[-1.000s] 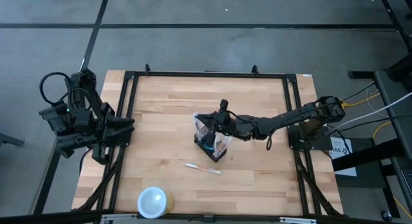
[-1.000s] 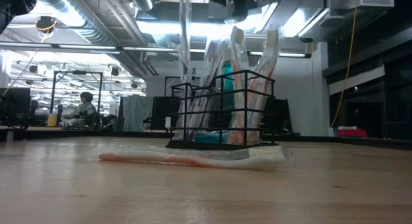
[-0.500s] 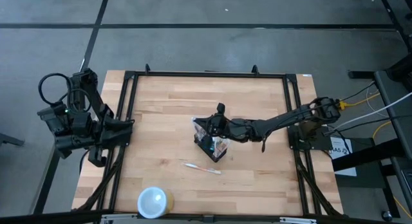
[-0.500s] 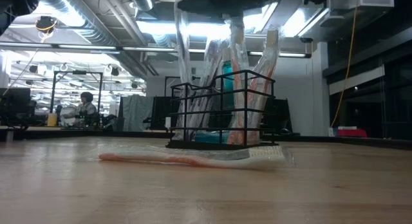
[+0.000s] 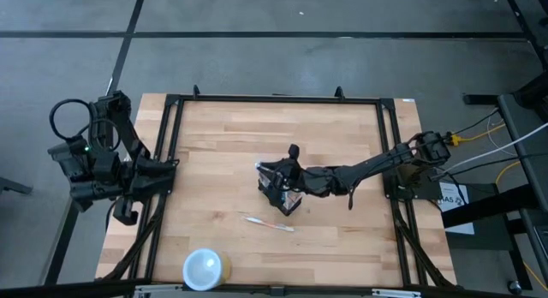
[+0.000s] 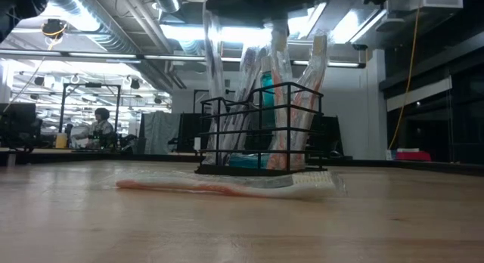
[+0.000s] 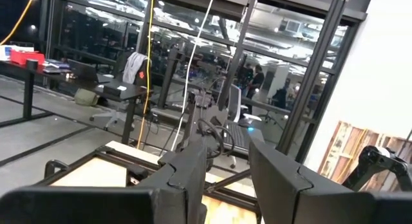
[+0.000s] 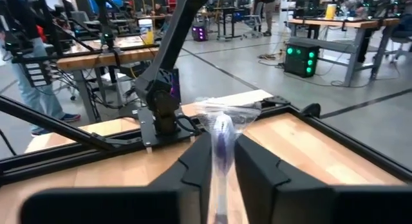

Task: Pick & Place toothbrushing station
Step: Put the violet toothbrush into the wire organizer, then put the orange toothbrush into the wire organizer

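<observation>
The toothbrushing station [image 6: 261,131], a black wire caddy, stands on the wooden table near its middle [image 5: 284,195]. Several wrapped toothbrushes stand upright in it. My right gripper [image 8: 223,139] reaches in from the table's right over the caddy's top [image 5: 276,172]. It is opening around one clear-wrapped toothbrush [image 8: 223,124] with a purple stem. Another wrapped toothbrush [image 5: 270,223] lies flat on the table just in front of the caddy [image 6: 227,186]. My left gripper [image 7: 228,156] waits open and raised at the table's left edge [image 5: 165,172], with nothing between its fingers. My right gripper is letting go of the wrapped toothbrush at its upper stem [image 8: 223,150], one finger on each side. The fingers come level from the table's right and lie across the brush. The brush stands upright, and the wrap's crumpled top [image 8: 226,108] sticks out beyond the fingers. The low view shows its lower part inside the caddy [image 6: 278,81].
A round white cup [image 5: 205,268] stands near the table's front edge on the left. A black frame [image 5: 274,98] runs around the tabletop. Bare wood lies left of the caddy and behind it.
My right gripper has sunk a little over the caddy and drifted slightly toward the table's left and near edge, taking its toothbrush with it. The caddy and the toothbrush on the table have stayed put.
</observation>
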`<act>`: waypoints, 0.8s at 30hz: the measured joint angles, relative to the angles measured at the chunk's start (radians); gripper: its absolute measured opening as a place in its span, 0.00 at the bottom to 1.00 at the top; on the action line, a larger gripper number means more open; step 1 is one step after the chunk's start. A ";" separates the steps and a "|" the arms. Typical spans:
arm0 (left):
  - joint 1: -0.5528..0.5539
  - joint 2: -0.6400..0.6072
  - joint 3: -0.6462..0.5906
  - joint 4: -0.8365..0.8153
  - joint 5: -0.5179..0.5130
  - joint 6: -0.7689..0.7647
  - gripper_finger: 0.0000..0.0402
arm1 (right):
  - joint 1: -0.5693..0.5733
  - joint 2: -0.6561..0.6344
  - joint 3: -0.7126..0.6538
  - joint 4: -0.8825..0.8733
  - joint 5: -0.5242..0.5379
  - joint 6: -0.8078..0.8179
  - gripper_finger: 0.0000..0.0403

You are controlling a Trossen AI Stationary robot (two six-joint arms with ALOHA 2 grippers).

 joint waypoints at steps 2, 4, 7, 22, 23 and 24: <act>0.000 0.004 0.000 0.000 0.000 0.000 0.28 | 0.009 0.000 0.000 -0.004 0.022 0.007 0.21; 0.000 0.009 0.000 0.000 0.000 -0.001 0.28 | 0.017 -0.006 0.000 -0.009 0.057 0.007 0.25; 0.000 0.015 0.000 0.000 0.000 -0.006 0.28 | 0.032 -0.015 0.000 -0.052 0.116 0.008 0.30; 0.000 0.021 0.000 0.000 0.001 -0.012 0.28 | 0.095 -0.201 0.000 -0.378 0.149 0.195 0.35; 0.000 0.021 0.000 0.000 0.001 -0.012 0.28 | 0.094 -0.210 0.000 -0.394 0.152 0.195 0.35; 0.000 0.021 0.000 0.000 0.002 -0.012 0.28 | 0.087 -0.212 0.000 -0.397 0.145 0.198 0.35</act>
